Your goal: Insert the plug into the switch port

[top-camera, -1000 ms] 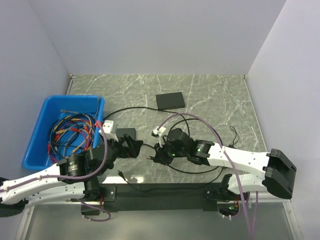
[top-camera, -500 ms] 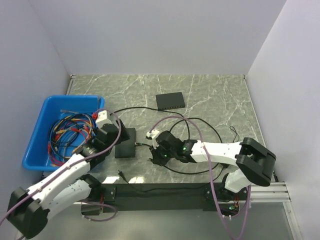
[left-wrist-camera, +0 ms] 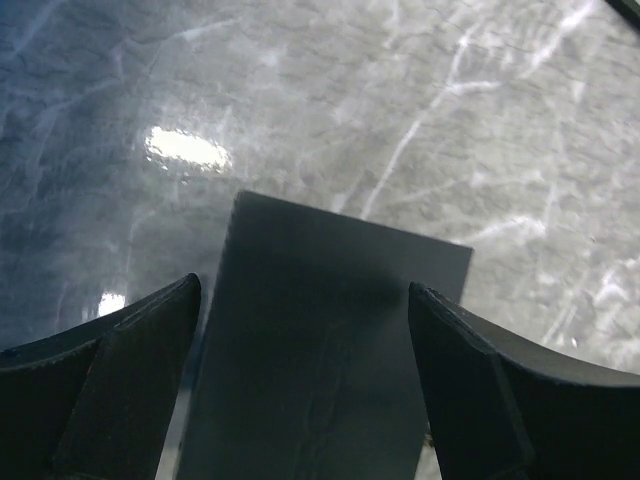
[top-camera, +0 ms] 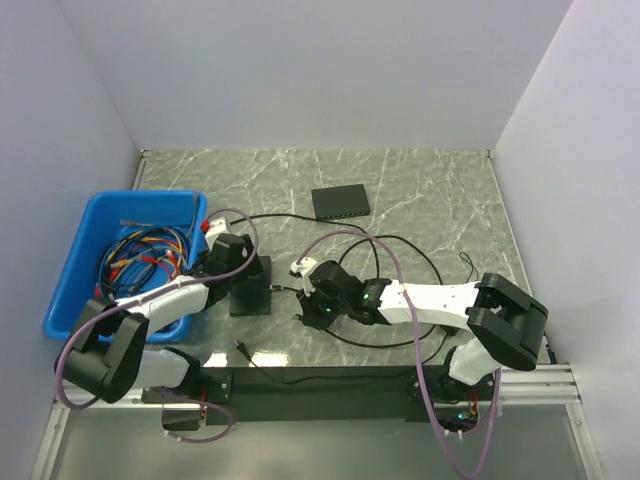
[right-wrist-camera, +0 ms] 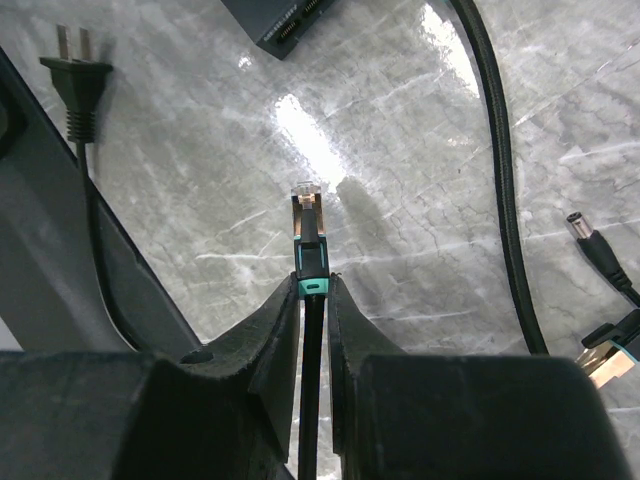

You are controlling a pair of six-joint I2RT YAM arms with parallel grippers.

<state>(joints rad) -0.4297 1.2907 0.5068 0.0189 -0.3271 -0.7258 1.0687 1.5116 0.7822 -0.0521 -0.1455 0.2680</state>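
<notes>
Blue bin (top-camera: 140, 203) at table's (top-camera: 430, 190) left edge, mains lead (right-wrist-camera: 75, 85) by front edge, right pincer (right-wrist-camera: 310, 285) clamped on plug (right-wrist-camera: 307, 225), left pincer (left-wrist-camera: 302, 290) apart astride switch (top-camera: 255, 295), nearer than before.

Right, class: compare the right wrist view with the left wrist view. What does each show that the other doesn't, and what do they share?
Right wrist only: the Ethernet plug pinched in the right gripper, a two-pin mains plug, a barrel connector, and ports on a switch edge. Left wrist only: the open left gripper straddling a black box, plain top showing. Shared: the grey marble table; the box is probably that same switch.
</notes>
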